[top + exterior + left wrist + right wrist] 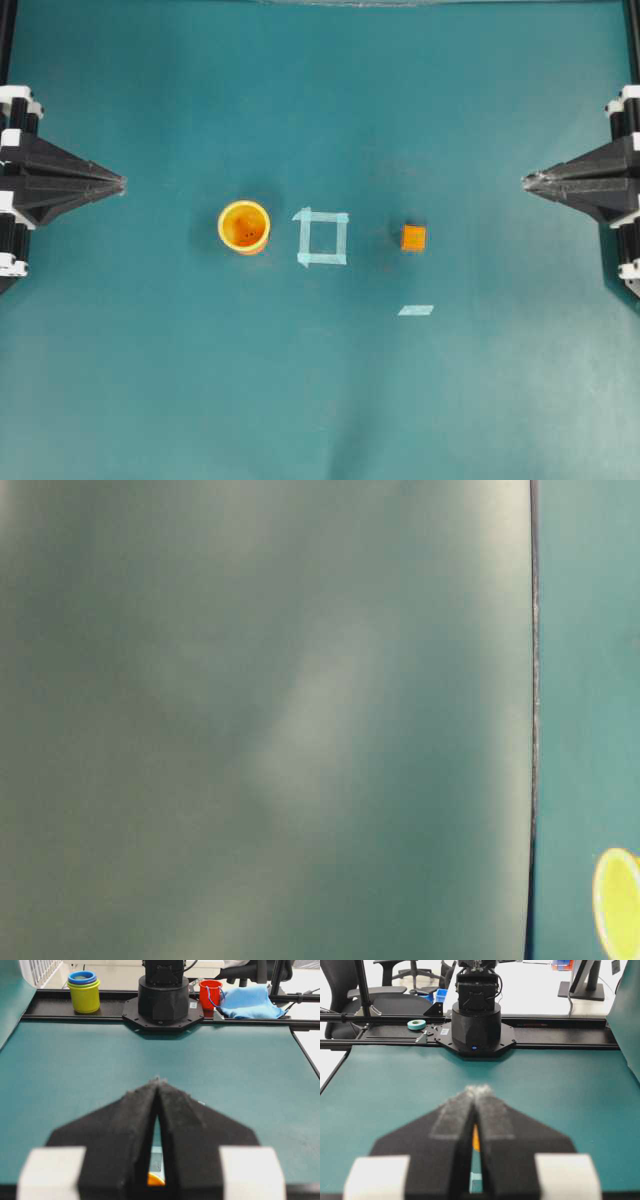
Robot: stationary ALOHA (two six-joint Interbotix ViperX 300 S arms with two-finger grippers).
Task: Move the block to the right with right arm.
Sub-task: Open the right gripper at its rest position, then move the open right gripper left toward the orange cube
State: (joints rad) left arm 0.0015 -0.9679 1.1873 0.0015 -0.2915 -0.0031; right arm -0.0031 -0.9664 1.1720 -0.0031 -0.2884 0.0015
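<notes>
While the cup (244, 227) stands upright, the block (413, 238) lies well apart.

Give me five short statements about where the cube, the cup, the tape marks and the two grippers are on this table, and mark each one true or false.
1. The small orange cube sits inside the light-blue tape square. False: it rests on the green mat to the right of the square, apart from it.
2. The round yellow-orange cup stands upright to the left of the tape square. True.
3. The right gripper is clamped on the cube. False: its fingers meet at the tips with nothing between them, far from the cube at the mat's right edge.
4. The left gripper is shut at the mat's left edge. True.
5. A short light-blue tape strip lies on the cup's left. False: it lies nearer the overhead view's bottom than the cube.
</notes>
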